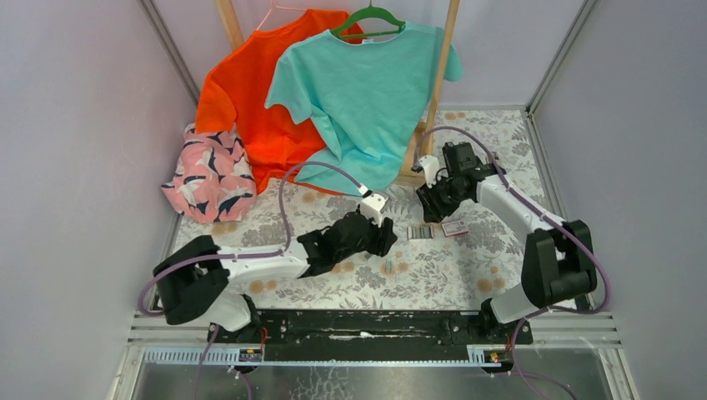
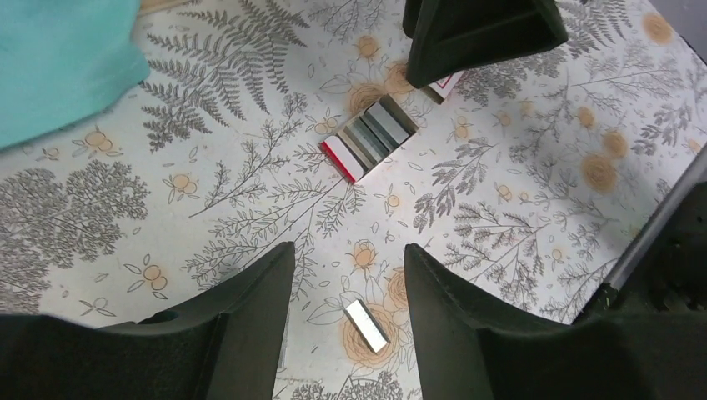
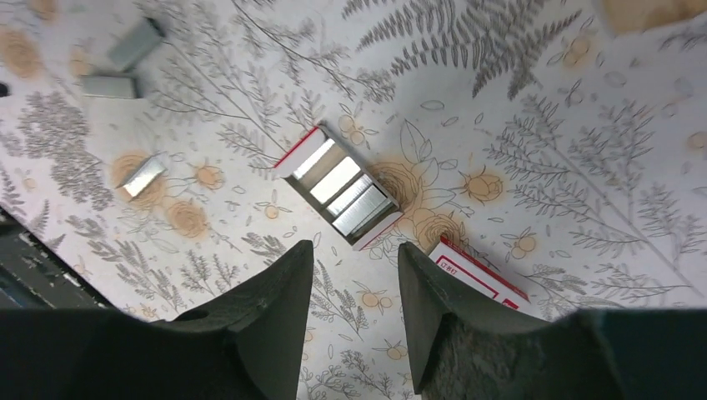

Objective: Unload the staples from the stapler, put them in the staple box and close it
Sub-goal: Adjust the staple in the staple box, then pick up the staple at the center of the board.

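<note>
Staples [image 2: 367, 325] lie as 1 short silvery strip on the flowered tablecloth [image 2: 542, 250] between the parted, empty jaws of the left gripper [image 2: 348, 250], with other strips [image 3: 108, 86] loose nearby. They look light, slippery and stiff but apt to snap at the glued joints, so pinch across the 2 long sides at mid-length. The right gripper [image 3: 356, 246] hangs released and empty near the open tray [image 3: 342, 187] of rows, and the red print on the white sleeve [image 3: 475, 271] is too small to read.
</note>
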Robot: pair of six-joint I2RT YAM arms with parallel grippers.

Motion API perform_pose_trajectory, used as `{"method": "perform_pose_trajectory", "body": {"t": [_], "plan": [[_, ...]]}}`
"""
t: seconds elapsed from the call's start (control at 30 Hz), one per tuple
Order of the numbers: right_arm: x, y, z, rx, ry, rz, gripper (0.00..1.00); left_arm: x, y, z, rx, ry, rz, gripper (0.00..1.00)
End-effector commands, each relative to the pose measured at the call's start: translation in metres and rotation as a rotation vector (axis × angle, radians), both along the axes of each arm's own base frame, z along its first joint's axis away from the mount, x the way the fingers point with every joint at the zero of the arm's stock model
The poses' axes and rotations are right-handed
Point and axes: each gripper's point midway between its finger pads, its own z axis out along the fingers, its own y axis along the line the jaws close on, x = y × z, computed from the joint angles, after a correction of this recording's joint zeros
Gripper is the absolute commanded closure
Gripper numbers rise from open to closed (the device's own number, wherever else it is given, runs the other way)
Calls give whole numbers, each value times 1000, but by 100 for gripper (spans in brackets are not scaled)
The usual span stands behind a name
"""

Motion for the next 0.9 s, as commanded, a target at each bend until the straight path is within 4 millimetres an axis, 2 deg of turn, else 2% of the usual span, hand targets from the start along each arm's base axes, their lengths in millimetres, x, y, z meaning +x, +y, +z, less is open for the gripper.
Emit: {"method": "perform_pose_trajectory", "body": {"t": [0.0, 0.2, 0.5, 0.87], "plan": [[-4, 21, 39, 126, -109, 124, 51, -11, 18, -10, 120, -9, -80, 42], [-5, 26, 57, 167, -178, 145, 51, -17, 37, -36, 283, 92, -53, 47], [-5, 25, 53, 161, -161, 144, 51, -16, 43, -66, 436, 146, -66, 51], [-6, 25, 50, 158, -146, 145, 51, -17, 43, -80, 496, 167, -97, 52]]}}
